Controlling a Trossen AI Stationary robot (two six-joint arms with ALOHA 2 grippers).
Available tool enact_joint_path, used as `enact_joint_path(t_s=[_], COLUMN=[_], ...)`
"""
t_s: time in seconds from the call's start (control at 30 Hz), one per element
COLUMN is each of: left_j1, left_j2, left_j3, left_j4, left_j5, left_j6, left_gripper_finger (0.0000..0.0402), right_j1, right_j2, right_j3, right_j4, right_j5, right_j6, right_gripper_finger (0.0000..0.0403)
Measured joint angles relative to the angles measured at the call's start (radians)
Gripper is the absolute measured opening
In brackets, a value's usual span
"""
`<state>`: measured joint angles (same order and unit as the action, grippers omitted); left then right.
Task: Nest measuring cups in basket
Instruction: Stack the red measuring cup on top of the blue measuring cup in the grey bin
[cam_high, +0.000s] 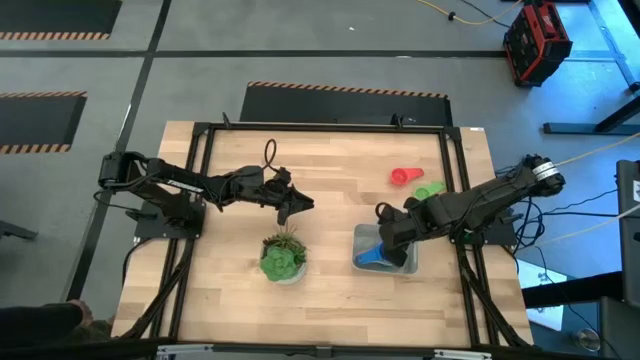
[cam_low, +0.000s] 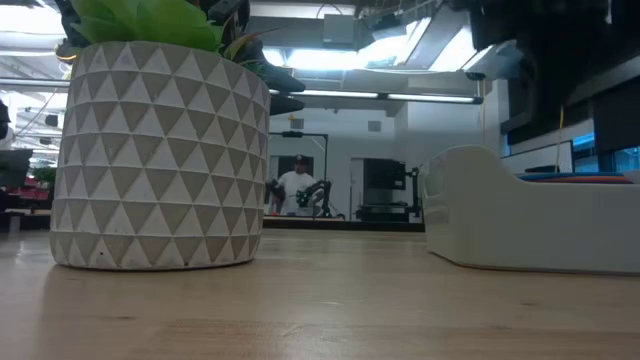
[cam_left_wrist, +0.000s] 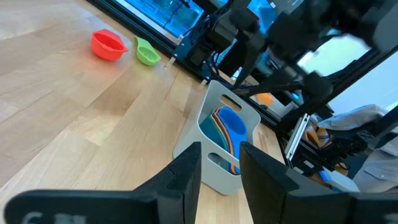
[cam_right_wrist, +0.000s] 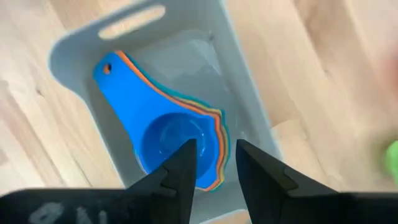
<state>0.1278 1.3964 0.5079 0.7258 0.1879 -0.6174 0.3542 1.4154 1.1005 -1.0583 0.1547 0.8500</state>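
Note:
The greyish basket (cam_high: 364, 236) stands on the table at the right, in front of my right arm. Inside it lies a nested stack of measuring cups, with the blue cup (cam_right_wrist: 163, 138) on top and orange and teal edges showing under it. A red cup (cam_high: 402, 177) and a green cup (cam_high: 430, 188) lie on the bare table farther back. My right gripper (cam_right_wrist: 214, 146) hangs open over the basket, pointing down, clear of the blue cup. My left gripper (cam_left_wrist: 221, 149) waits open and empty at mid-table, pointing level toward the basket (cam_left_wrist: 217, 134).
A green spiky plant in a white patterned pot (cam_high: 283, 258) stands near the table's front, left of the basket; in the low view the pot (cam_low: 160, 150) fills the left. A black frame (cam_high: 455, 160) edges the tabletop. Bare wood lies between plant and basket.

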Motion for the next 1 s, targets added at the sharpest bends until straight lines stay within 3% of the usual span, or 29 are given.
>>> enact_joint_path(t_s=[0.23, 0.43, 0.7, 1.0], left_j1=[0.000, 0.000, 0.000, 0.000], left_j2=[0.000, 0.000, 0.000, 0.000], left_j3=[0.000, 0.000, 0.000, 0.000], left_j4=[0.000, 0.000, 0.000, 0.000], left_j5=[0.000, -0.001, -0.003, -0.003], left_j6=[0.000, 0.000, -0.001, -0.002], left_gripper_finger=[0.0101, 0.0100, 0.0099, 0.0099], right_j1=[-0.124, -0.296, -0.516, -0.650], right_j2=[-0.046, -0.062, -0.061, -0.061], right_j3=[0.068, 0.065, -0.018, -0.135], right_j4=[-0.105, -0.188, -0.092, 0.079], right_j5=[0.011, 0.112, 0.116, 0.076], right_j6=[-0.139, -0.267, -0.540, -0.677], right_gripper_finger=[0.0117, 0.0117, 0.0117, 0.0117])
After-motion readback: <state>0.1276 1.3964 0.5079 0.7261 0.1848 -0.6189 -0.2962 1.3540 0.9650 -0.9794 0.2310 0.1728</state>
